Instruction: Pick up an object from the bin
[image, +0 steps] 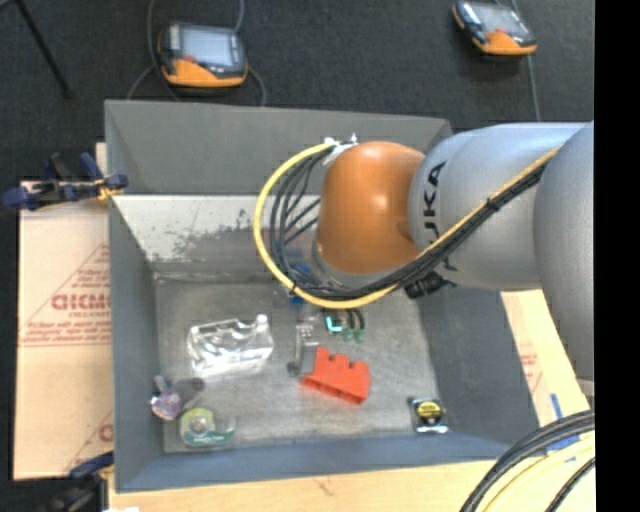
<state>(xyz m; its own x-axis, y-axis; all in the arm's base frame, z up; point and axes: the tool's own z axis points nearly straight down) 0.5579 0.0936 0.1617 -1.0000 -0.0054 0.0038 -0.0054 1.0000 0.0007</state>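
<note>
1. Find the gripper (303, 352) first. It hangs below the arm's orange cover (365, 205), low over the middle of the floor of the bin (130, 330). The cover and cables hide most of it, so you cannot tell whether it is released or clenched.
2. The nearest thing is the red block (337, 378), a brick-like plastic piece lying flat just right of centre, toward the front wall. The gripper's visible lower end sits at the block's upper-left corner. Whether it is touching or just beside the block cannot be told.
3. If you take the block, the gripper looks off-centre for it. Shift it toward the block's middle before closing, or the corner will likely slip out or the block will be pushed away.
4. Line the closing direction up across the block's narrow sides. It lies slightly askew to the bin walls, so turn the wrist to match.
5. Mind the small green object (346, 322) just behind the block, under the wrist, and keep it out of the grasp. The clear plastic piece (230, 346) lies to the left, apart from both.
6. The purple piece (166, 403) and green ring (205, 428) in the front-left corner and the yellow-and-black object (430, 412) at front right lie well apart, so ignore them.
7. Go down nearly to the floor, close gently and lift straight up. Confirm the block rises with the gripper.
</note>
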